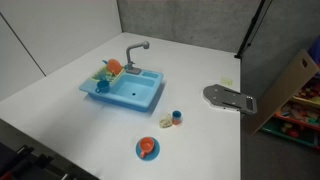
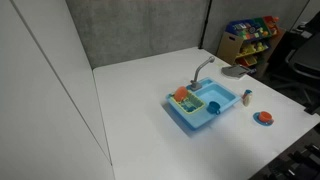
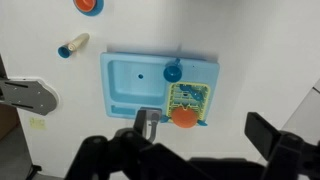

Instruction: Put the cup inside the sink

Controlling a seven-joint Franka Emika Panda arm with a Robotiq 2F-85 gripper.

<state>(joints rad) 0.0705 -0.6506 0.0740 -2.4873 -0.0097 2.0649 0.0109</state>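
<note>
The light-blue toy sink (image 3: 130,80) lies on the white table below my gripper; it also shows in both exterior views (image 1: 135,95) (image 2: 222,97). Its grey faucet (image 3: 147,122) is at the back edge. The blue cup (image 3: 173,71) stands on the sink unit at its front edge, where the basin meets the rack section; it shows in both exterior views (image 1: 101,86) (image 2: 213,107). I cannot tell whether it is in the basin or on the rack. My gripper (image 3: 195,150) is open and empty, high above the sink's back side. It is not in the first exterior view, but shows at the right edge of the second.
An orange piece (image 3: 184,116) sits in the yellow-green rack (image 3: 188,96). A blue plate with an orange cup (image 3: 89,5) and a tiny blue piece (image 3: 72,46) lie on the table in front of the sink. A grey metal plate (image 3: 30,95) lies at the table edge.
</note>
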